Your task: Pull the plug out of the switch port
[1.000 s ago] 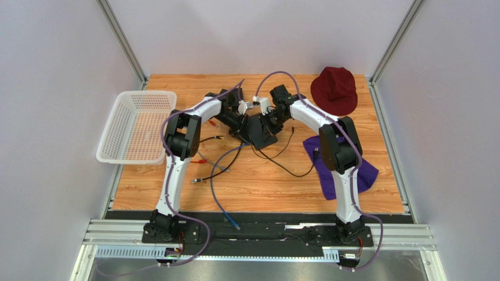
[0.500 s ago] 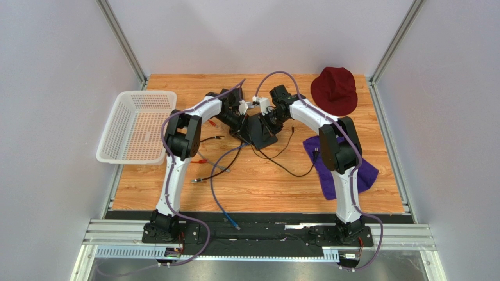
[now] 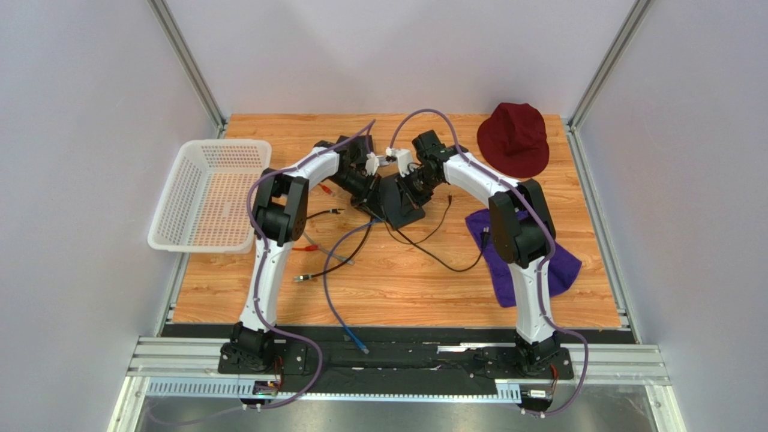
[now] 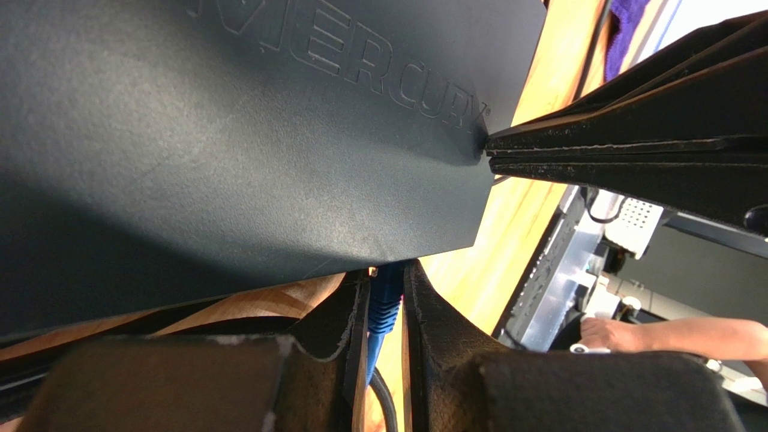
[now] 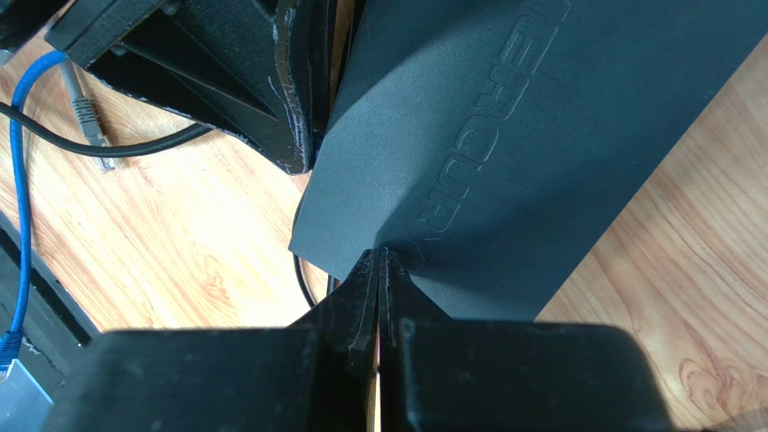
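Blue plug (image 4: pixel 385 310) is pinched in your left gripper (image 4: pixel 386 277), by the black box (image 4: pixel 225 135). Your right gripper (image 5: pixel 379 259) is pressed shut.

Two arms, same build. Left arm (image 3: pixel 270 225) and right arm (image 3: pixel 518 225): white link shells, black joint housings, bulkiest mid-arm. Black base blocks at the lower edge of the top view: left base (image 3: pixel 245 349), right base (image 3: pixel 538 351). Mauve cabling follows each arm: left cable (image 3: pixel 253 191), right cable (image 3: pixel 431 112).

Left end effector (image 4: pixel 386 279): thick matte-black fingers (image 4: pixel 433 333), wedge-shaped, edges scuffed pale. Right end effector (image 5: pixel 379 261): same black wedges, whitish wear flecks along the inner edges.
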`<action>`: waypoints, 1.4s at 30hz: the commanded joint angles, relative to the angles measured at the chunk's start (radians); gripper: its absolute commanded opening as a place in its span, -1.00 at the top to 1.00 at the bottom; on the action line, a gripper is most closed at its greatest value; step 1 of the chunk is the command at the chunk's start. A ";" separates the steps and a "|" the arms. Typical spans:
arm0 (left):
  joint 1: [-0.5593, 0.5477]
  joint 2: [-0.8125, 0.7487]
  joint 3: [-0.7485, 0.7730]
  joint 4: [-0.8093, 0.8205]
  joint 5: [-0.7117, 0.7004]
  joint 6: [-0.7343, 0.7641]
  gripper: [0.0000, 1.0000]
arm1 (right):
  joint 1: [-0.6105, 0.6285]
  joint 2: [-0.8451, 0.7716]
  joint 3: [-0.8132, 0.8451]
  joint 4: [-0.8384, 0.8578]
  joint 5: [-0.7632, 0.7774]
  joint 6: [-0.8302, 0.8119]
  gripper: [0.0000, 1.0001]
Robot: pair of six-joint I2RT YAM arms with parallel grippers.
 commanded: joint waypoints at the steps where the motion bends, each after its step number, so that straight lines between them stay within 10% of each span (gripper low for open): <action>1: 0.023 -0.052 -0.073 0.016 0.015 0.027 1.00 | 0.013 0.045 -0.008 -0.006 0.054 -0.034 1.00; 21: 0.035 -0.009 -0.027 -0.091 -0.008 0.082 1.00 | 0.013 0.051 -0.007 -0.003 0.058 -0.036 1.00; 27: 0.059 -0.002 0.017 -0.048 0.007 -0.027 0.20 | 0.013 0.052 -0.002 -0.005 0.064 -0.036 1.00; 42: 0.069 0.040 0.019 -0.017 0.027 -0.078 0.28 | 0.012 0.062 -0.007 -0.003 0.078 -0.038 1.00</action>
